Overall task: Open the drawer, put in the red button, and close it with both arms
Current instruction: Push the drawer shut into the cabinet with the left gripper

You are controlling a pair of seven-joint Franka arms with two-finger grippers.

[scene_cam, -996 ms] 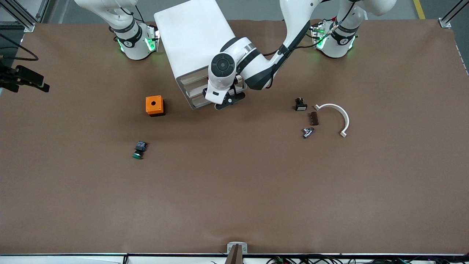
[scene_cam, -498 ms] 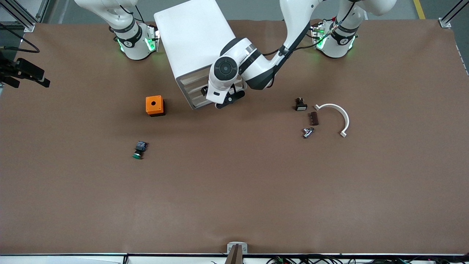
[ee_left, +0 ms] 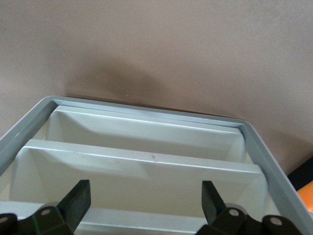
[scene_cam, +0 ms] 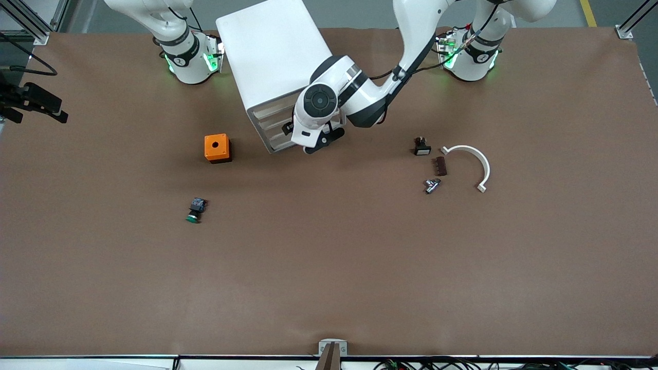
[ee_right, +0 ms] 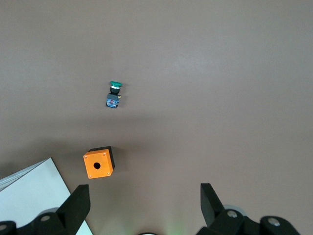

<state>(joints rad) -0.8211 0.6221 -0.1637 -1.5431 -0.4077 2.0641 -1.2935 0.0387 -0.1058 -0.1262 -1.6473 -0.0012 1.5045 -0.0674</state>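
The white drawer cabinet (scene_cam: 272,56) stands between the two arm bases, its drawer front facing the front camera. My left gripper (scene_cam: 306,135) is open right at that front. In the left wrist view it (ee_left: 145,203) is empty, one finger (ee_left: 78,198) on each side of the pale drawer faces inside the grey frame (ee_left: 146,110). My right gripper (ee_right: 144,205) is open and empty, high over the table near its base and at the left edge of the front view. The red button shows in no view. A green-capped button (scene_cam: 195,210) lies on the table and also shows in the right wrist view (ee_right: 114,94).
An orange box (scene_cam: 217,148) with a round hole sits beside the cabinet toward the right arm's end. Toward the left arm's end lie a small black part (scene_cam: 421,147), a brown piece (scene_cam: 440,166), a metal fitting (scene_cam: 432,185) and a white curved part (scene_cam: 475,159).
My left gripper has stayed at the cabinet's drawer front. Nothing on the table has moved.
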